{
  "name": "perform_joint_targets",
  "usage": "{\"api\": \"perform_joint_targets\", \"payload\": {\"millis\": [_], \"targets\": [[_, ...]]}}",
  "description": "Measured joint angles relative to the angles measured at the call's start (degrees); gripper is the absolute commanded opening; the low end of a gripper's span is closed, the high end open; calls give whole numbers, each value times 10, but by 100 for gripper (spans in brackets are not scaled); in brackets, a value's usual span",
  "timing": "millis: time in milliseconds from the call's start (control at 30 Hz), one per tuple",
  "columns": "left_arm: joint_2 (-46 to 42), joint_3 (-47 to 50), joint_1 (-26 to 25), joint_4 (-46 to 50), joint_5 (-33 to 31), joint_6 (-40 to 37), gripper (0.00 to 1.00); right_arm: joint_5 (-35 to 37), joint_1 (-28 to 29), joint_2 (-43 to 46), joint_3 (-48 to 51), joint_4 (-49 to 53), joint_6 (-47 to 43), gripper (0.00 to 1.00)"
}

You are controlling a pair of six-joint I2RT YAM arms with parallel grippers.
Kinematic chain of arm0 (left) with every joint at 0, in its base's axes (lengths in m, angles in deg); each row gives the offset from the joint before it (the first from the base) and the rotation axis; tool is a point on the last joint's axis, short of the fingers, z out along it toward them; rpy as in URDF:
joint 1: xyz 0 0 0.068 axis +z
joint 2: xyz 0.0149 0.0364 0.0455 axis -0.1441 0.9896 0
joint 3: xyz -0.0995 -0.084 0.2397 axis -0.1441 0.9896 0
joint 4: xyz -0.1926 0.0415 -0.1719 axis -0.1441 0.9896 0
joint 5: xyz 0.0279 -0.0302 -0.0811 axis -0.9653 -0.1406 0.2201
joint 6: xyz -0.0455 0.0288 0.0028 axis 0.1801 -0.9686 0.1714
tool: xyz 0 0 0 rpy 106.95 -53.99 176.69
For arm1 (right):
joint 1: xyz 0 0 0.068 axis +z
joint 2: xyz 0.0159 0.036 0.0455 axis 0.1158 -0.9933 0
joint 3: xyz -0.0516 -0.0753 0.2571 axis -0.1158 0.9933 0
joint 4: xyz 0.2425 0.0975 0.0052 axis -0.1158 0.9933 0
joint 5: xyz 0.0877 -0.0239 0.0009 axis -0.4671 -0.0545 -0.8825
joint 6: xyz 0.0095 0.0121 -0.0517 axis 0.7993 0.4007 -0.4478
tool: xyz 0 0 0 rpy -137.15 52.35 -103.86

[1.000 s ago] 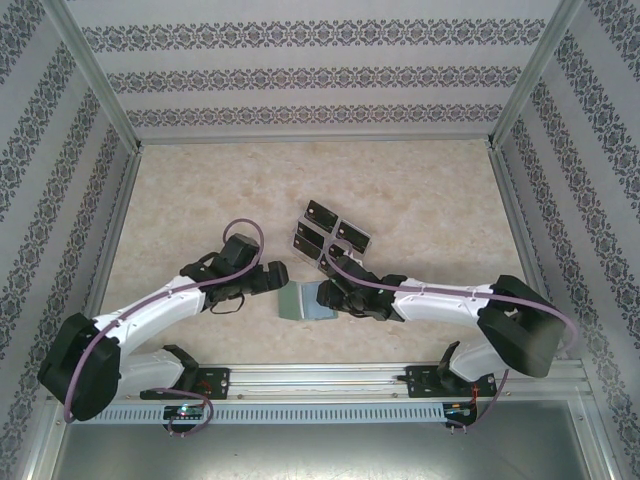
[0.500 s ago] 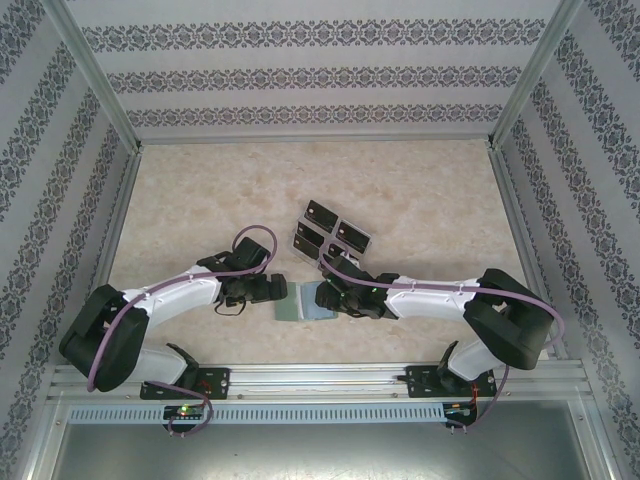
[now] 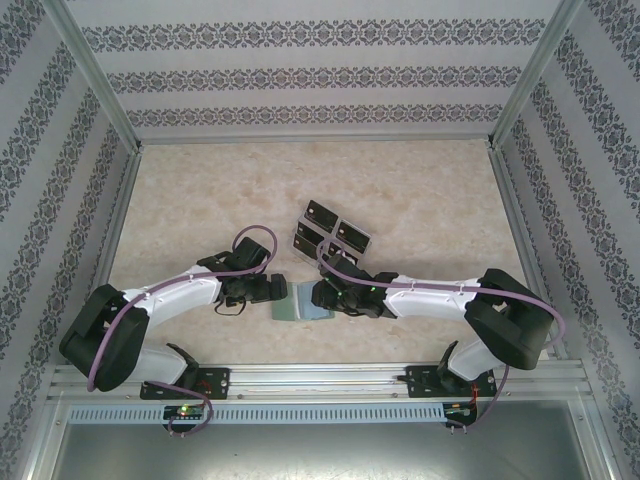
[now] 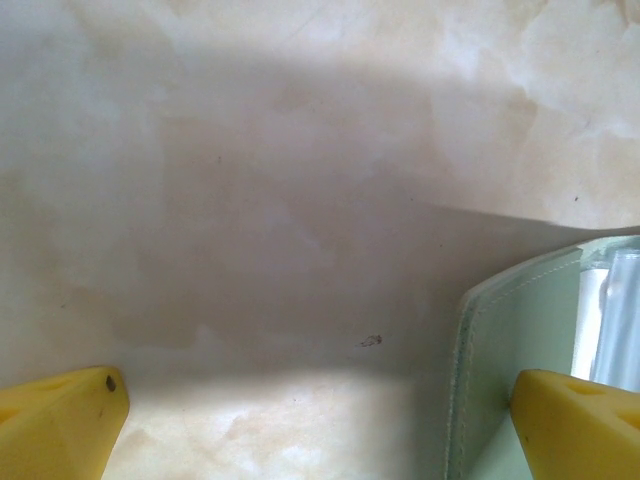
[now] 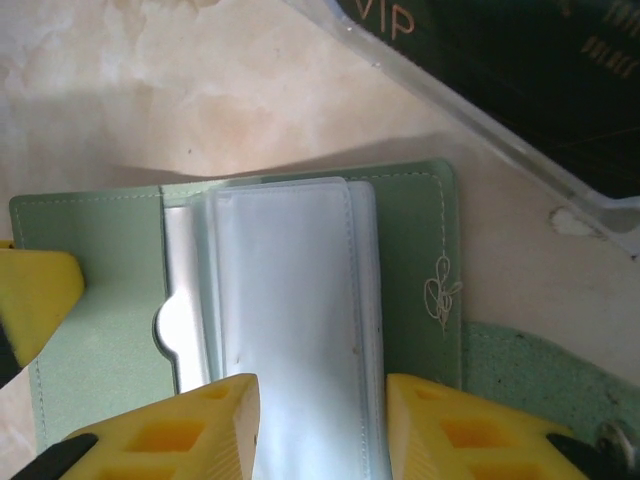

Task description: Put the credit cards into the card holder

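1. The holder (image 3: pixel 298 304) lies open on the counter (image 3: pixel 420 190), at 6 o'clock from the cards (image 3: pixel 330 232).
2. The black cards sit in a clear tray (image 5: pixel 470 110).
3. The left tool (image 4: pixel 315 390) is wide open, at 9 o'clock of the holder, one finger over its green flap.
4. The right tool (image 5: pixel 320 395) is at 3 o'clock of the holder, with one finger over the clear sleeves (image 5: pixel 290 270) and the other at their right edge. I cannot tell if they pinch.
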Motion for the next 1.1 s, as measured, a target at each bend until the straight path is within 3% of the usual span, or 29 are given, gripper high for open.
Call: {"api": "perform_joint_targets", "payload": {"millis": [1100], "targets": [[1, 9, 0, -11, -4, 0, 100, 25, 30, -16, -45, 58, -17, 40]]}}
